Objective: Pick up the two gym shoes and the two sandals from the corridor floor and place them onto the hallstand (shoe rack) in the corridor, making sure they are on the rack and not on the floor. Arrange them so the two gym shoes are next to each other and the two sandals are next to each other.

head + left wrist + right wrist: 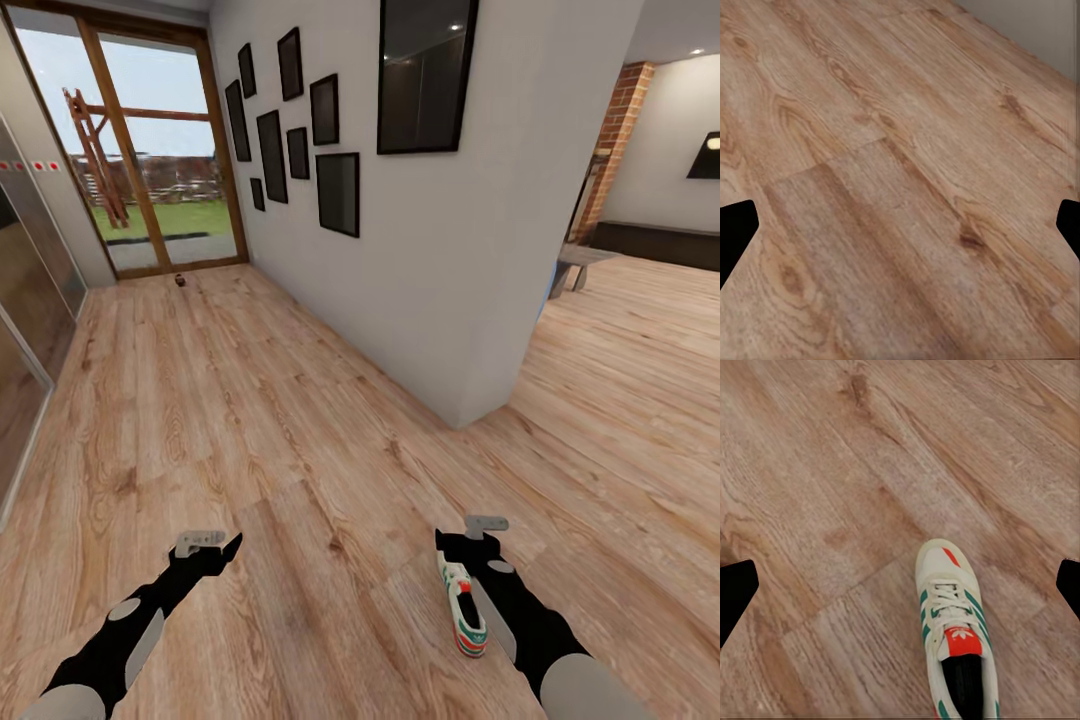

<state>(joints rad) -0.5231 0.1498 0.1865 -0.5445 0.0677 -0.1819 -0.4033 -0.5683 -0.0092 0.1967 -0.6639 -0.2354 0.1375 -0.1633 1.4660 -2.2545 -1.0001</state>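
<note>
One gym shoe, white with green stripes and a red tongue label, lies on the wood-plank corridor floor just beside my right forearm. In the right wrist view the same gym shoe sits below my right gripper, whose fingers stand wide apart and clear of it. My right gripper is open. My left gripper hangs open over bare floor with nothing between its fingers. The second gym shoe, the sandals and the hallstand are out of view.
A white wall corner with dark picture frames juts out ahead at the right. A glass door closes the corridor's far end, with a small dark object on the floor before it, too small to identify. A mirrored panel lines the left side.
</note>
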